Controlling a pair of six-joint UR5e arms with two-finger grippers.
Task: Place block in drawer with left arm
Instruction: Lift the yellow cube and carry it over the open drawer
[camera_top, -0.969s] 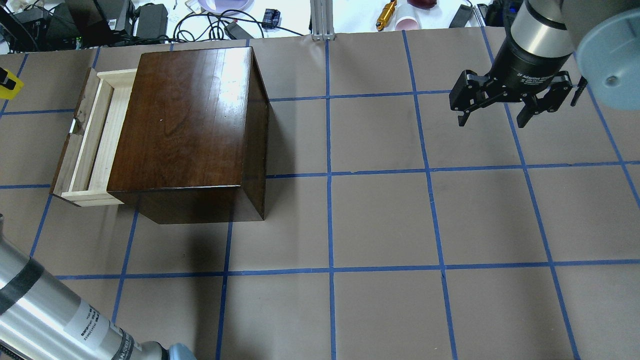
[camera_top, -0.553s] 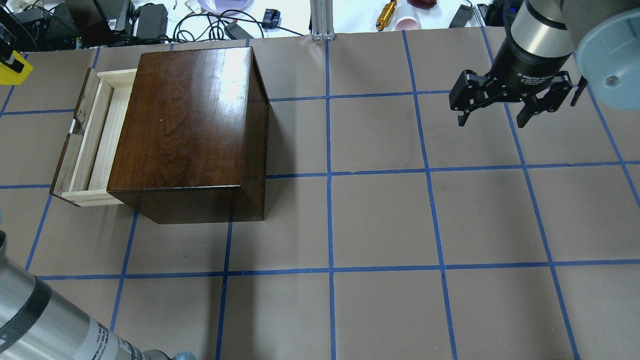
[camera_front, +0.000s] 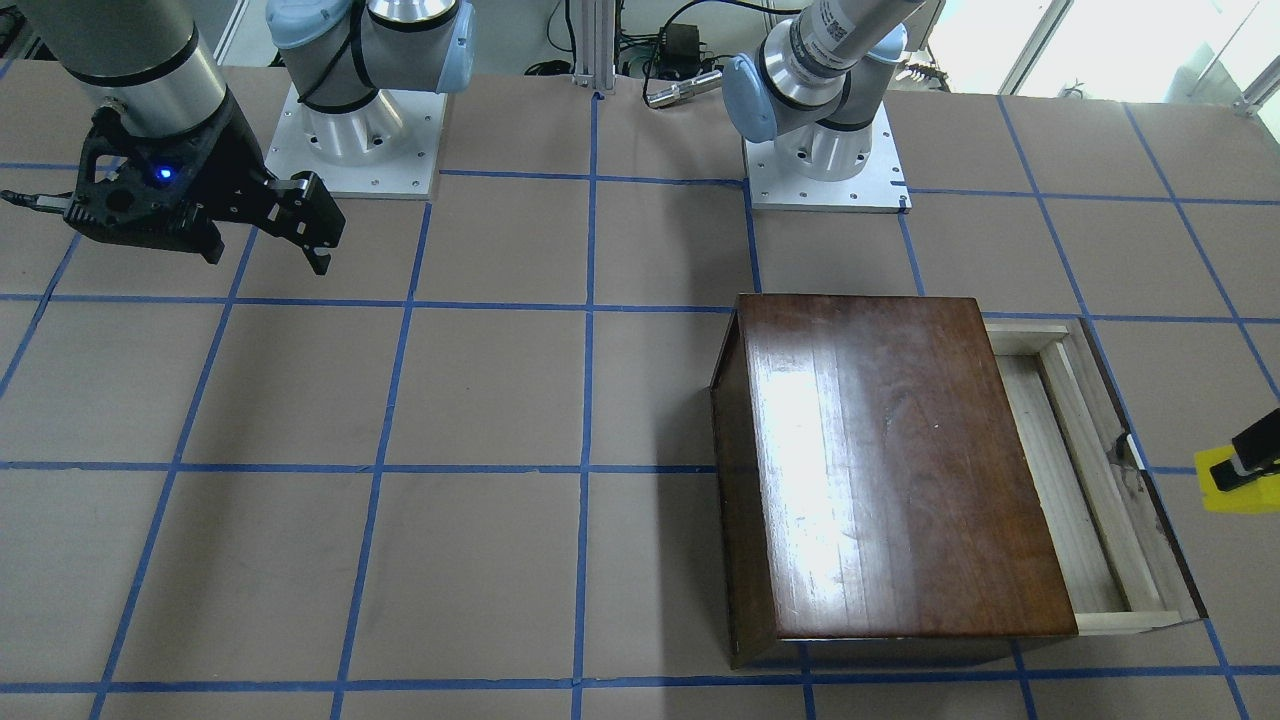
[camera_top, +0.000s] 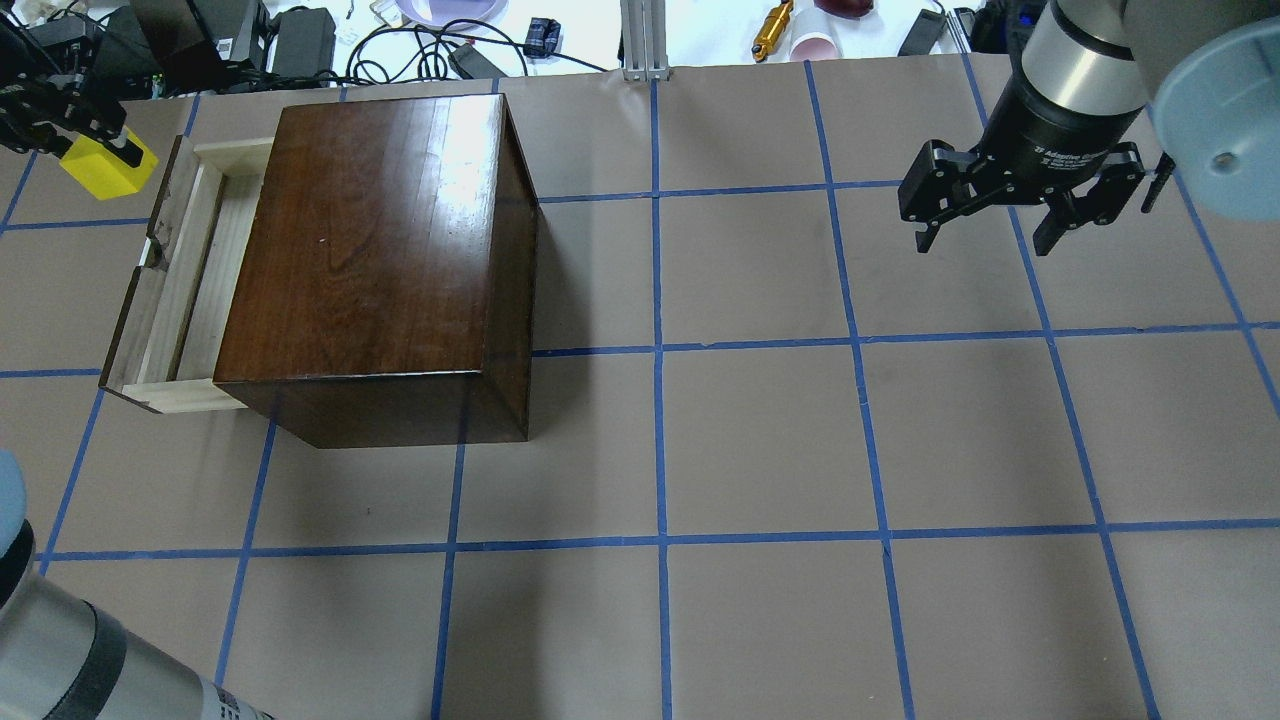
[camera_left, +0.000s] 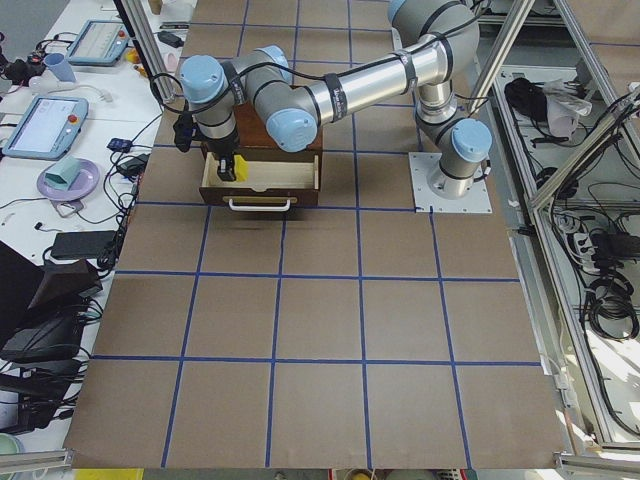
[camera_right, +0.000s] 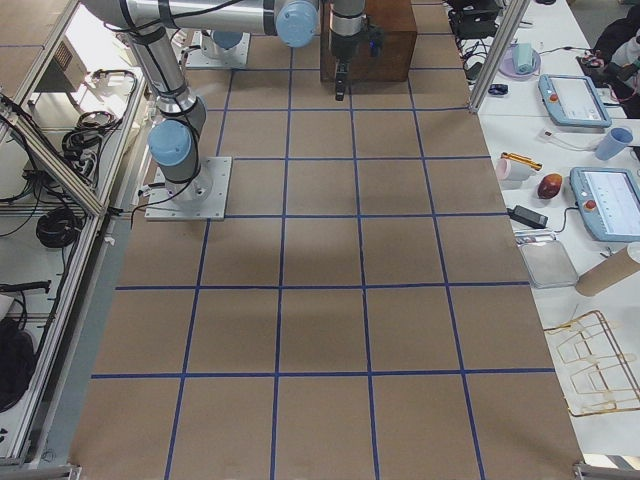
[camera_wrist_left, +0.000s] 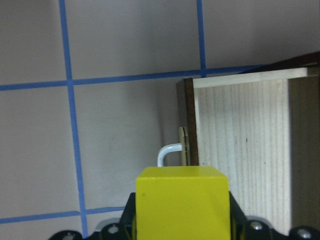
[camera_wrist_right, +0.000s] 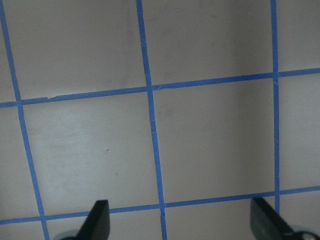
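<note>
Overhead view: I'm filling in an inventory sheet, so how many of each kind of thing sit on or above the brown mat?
yellow block: 1
wooden box: 1
drawer: 1
tools: 2 (left tool, right tool)
Total: 5

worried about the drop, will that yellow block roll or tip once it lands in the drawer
Probably no rolling: the block is a flat-faced cube, so it should settle on a face. It looks rigid, with crisp edges in the left gripper. It might bounce on the bare wood floor of the drawer, though the walls should contain it.
</note>
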